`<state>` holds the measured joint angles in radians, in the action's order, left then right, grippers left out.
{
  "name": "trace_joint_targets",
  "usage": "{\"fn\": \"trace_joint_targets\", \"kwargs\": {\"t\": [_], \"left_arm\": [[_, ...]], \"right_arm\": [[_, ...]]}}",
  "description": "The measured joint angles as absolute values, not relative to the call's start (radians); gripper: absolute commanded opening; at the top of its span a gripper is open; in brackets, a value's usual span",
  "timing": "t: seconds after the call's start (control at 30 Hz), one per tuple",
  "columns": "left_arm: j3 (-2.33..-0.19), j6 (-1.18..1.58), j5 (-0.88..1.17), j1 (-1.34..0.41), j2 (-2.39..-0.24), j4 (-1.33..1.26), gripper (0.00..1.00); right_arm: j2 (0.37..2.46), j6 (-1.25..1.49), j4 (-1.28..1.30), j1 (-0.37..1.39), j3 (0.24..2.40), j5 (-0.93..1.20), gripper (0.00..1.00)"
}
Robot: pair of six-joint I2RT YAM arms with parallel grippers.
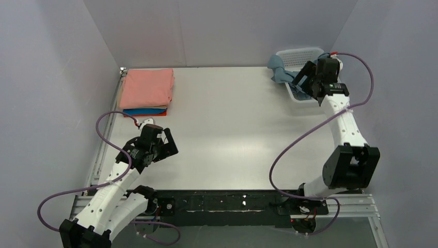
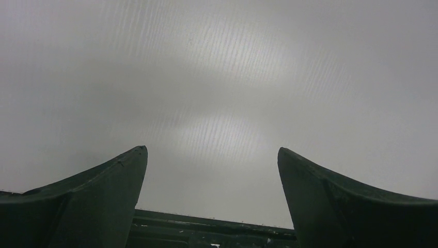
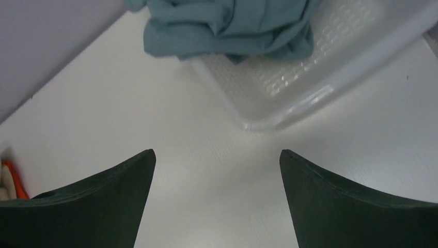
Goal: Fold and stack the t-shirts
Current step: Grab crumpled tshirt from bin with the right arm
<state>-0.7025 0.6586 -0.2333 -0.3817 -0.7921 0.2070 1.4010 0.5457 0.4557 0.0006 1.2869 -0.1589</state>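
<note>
A dusty blue-grey t-shirt lies bunched in the white mesh basket at the far right and hangs over its left rim; it also shows at the top of the right wrist view. My right gripper is open and empty, just above the basket's near corner, a little short of the shirt. A salmon-pink folded t-shirt tops a stack at the far left, with orange and bright blue edges under it. My left gripper is open and empty over bare table, below the stack.
The basket's near rim lies ahead of my right fingers. Grey walls close the table at the back and both sides. A black rail runs along the near edge. Purple cables loop from both arms.
</note>
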Motion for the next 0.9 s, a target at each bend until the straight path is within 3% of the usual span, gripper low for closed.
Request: {"fn": "trace_joint_targets", "kwargs": {"t": [0.23,0.4,0.73,0.8,0.9], "left_arm": [[-0.702,0.658,-0.248,-0.382,-0.82,0.191,0.98],[-0.702,0.658,-0.251,-0.382,-0.834,0.186,0.98],[-0.702,0.658,-0.254,-0.382,-0.844,0.185,0.98],[-0.702,0.659,-0.256,-0.382,-0.844,0.186,0.98],[-0.702,0.66,-0.258,-0.382,-0.85,0.186,0.98]], "right_arm": [[1.868,0.539,0.569,-0.082,1.838,-0.186,0.97],[2.119,0.546,0.623,-0.115,2.101,-0.188,0.95],[2.413,0.577,0.63,-0.147,2.21,-0.149,0.88],[2.442,0.588,0.627,-0.149,2.213,-0.143,0.8],[2.46,0.602,0.619,-0.15,2.216,-0.121,0.39]]}}
